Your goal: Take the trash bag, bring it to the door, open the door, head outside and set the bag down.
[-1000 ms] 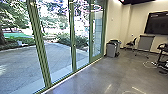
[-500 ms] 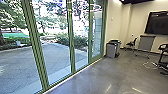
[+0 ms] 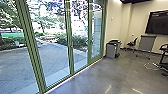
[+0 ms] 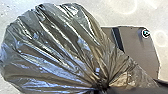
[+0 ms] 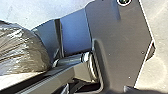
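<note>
The left tool [image 4: 100,88] looks clamped on the gathered neck of the trash bag [image 4: 55,50], which bulges beyond it; I cannot tell the right tool's state.

Bright daylight comes through the tall glass panes [image 3: 53,60]. Outside, the trees [image 3: 51,13] look almost white in spots, with purple edges. Pale shiny streaks show on the gray floor [image 3: 97,77]. In the left wrist view, the trash bag [image 4: 57,47] has bright glints along its folds.
</note>
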Available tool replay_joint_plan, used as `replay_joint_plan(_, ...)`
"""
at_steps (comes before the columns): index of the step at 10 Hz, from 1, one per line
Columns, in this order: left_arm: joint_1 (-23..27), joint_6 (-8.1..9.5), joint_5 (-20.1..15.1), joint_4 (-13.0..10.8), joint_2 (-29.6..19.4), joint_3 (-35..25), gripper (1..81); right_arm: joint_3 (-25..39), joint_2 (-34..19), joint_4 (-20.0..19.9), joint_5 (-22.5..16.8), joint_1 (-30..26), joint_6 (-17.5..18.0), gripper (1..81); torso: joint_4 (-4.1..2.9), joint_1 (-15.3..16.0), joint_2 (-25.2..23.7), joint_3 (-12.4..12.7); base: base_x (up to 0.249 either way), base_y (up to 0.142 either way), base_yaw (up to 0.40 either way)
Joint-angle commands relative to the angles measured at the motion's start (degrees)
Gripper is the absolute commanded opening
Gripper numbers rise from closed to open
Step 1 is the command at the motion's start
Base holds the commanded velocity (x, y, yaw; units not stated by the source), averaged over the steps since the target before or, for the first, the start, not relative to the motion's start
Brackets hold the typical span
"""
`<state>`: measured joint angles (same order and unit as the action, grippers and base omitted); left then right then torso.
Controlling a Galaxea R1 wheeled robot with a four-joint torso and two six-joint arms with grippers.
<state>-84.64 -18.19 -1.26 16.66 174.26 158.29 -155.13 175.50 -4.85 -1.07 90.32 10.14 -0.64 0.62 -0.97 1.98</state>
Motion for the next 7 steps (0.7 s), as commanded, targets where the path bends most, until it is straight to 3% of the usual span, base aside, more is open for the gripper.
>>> replay_joint_plan(1,3.46,-0.53,-3.14,-0.32,-0.05,-0.09,1.0,0.1,0.14,0.19,-3.23,-2.73,-0.04,81.1,0.0,0.0,0.0,0.0,0.149,-0.06,0.0)
replay_joint_plan(7,3.46,-0.53,-3.14,-0.32,-0.05,-0.09,1.0,0.01,0.23,0.19,-3.32,-2.82,-0.04,81.1,0.0,-0.02,0.0,0.0,0.15,0.0,0.0)
